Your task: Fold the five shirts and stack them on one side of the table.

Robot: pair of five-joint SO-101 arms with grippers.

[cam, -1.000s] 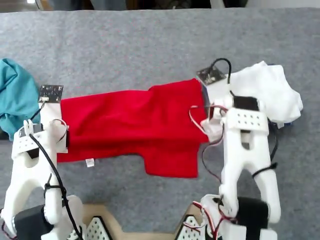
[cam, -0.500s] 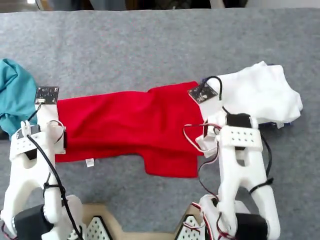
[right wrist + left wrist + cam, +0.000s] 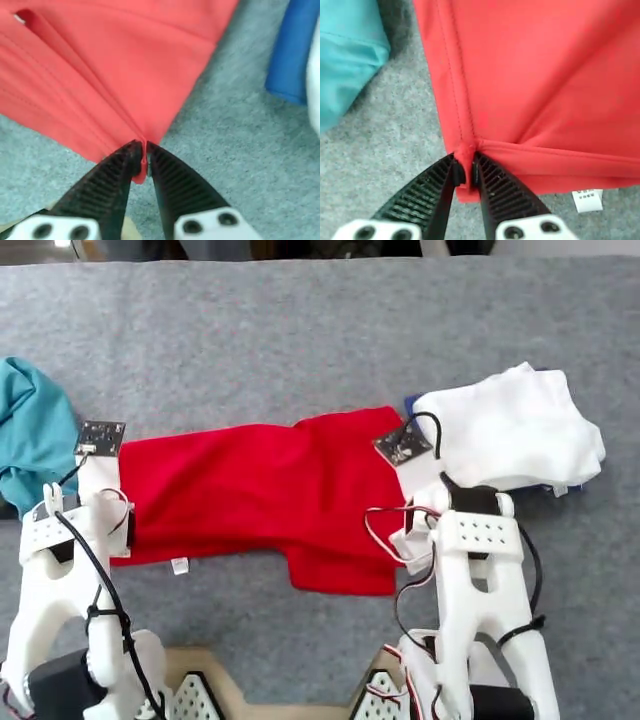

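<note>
A red shirt (image 3: 260,495) lies spread flat across the middle of the grey table (image 3: 300,340). My left gripper (image 3: 118,530) sits at its left end, shut on the hem corner (image 3: 466,172). My right gripper (image 3: 410,525) is at the shirt's right edge, shut on a pinch of red fabric (image 3: 143,162). A teal shirt (image 3: 30,440) is crumpled at the table's left edge, close to the left gripper (image 3: 466,176). A white shirt (image 3: 520,435) is bunched at the right, over a blue one (image 3: 292,55) that lies just beyond the right gripper (image 3: 143,161).
A white label (image 3: 587,197) hangs from the red shirt's near hem (image 3: 180,565). The near table edge with the arm bases (image 3: 200,690) is just behind both arms. Open grey cloth stretches across the far half of the table.
My right gripper has drawn back toward the near edge, pulling the red shirt's right edge with it. The left gripper has shifted only slightly nearer.
</note>
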